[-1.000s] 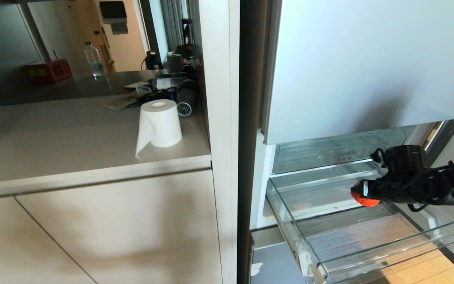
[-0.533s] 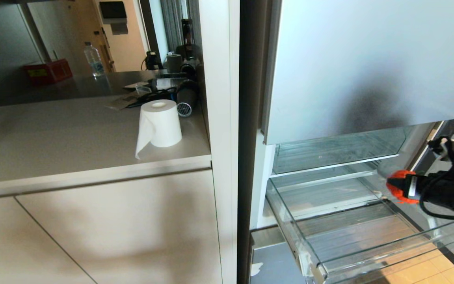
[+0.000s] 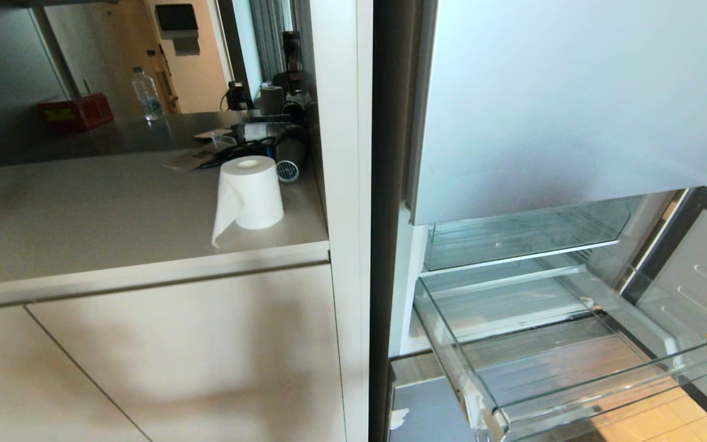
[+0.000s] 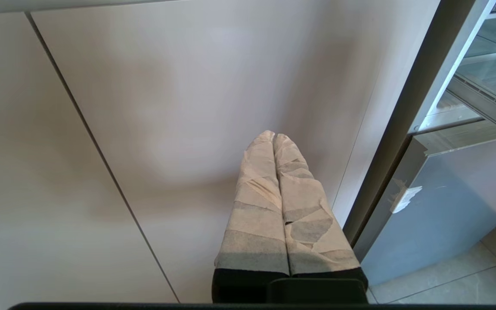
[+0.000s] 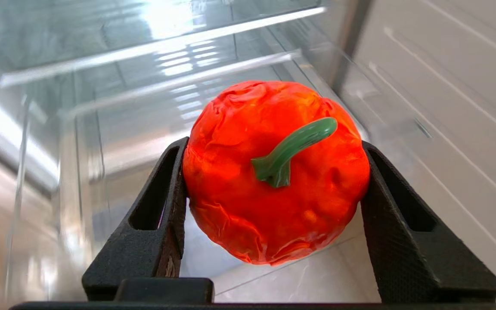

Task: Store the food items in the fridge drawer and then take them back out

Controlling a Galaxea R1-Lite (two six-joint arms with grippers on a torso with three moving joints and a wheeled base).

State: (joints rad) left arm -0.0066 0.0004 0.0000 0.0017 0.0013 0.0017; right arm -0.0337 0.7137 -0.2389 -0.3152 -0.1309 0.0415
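At the right edge of the head view, the right gripper (image 5: pixel 274 185) is grasping the red tomato (image 5: pixel 276 172) beside the empty fridge drawer (image 3: pixel 574 380); judging by this, removal is underway, needing a set-down spot. The left gripper (image 4: pixel 274 142) is hanging clenched.

Tomato (image 5: pixel 274 172): red, rough and crinkled skin with a slight sheen; stem smooth, green, plastic-looking. Right claw (image 5: pixel 274 202): fingers (image 5: pixel 162 224) of black matt material, fine-grained texture. Left claw (image 4: pixel 276 142): fingers wrapped in pale, creased tape, matt. Drawer (image 3: pixel 574 393): clear glossy plastic, ribbed floor. Bench (image 3: pixel 83 209): smooth, matt, beige-grey. Paper roll (image 3: pixel 248 193): white, soft, matt. Cabinet front (image 4: pixel 187 107): smooth, pale, matt. Fridge door (image 3: pixel 574 92): smooth, satin grey-white.
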